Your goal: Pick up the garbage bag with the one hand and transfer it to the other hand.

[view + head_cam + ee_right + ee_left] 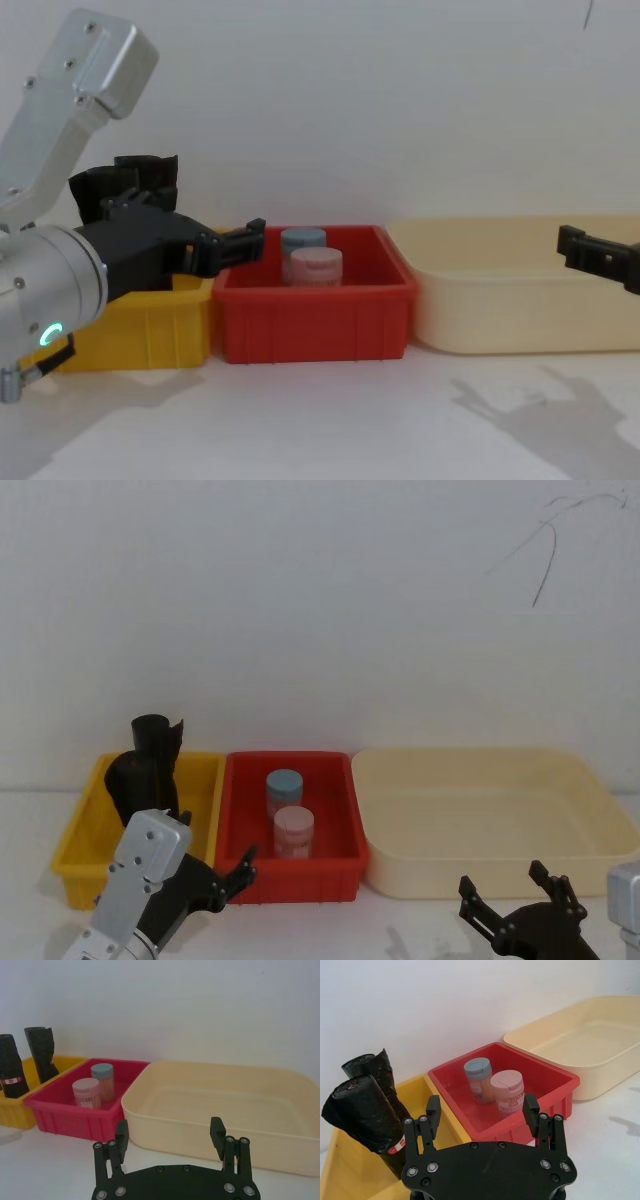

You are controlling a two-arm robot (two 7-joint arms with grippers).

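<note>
Head view: finds the tightly rolled black plastic garbage bag [140,780] standing on end in the yellow plastic bin [80,880] at far left, a second black roll [157,735] just behind it. Puts the bulky black left gripper [236,874] low in front of that bin, fingers spread and gripping nothing, and the black right gripper [508,892] near the bottom edge before the cream plastic tub [410,872], likewise spread and empty

Left wrist view: looks past parted fingers [432,1110] to the garbage bag [365,1115], its red-and-white label band [396,1144] near the lower end, beside the red plastic crate [567,1096] holding a blue-lidded jar [478,1077] and a pink-lidded jar [507,1091]

Right wrist view: frames both rolls in the yellow plastic bin, well apart from the right gripper [169,1132]

Chest view: catches the left gripper [245,240] above where bin and crate meet, a green light [48,335] on its wrist
</note>
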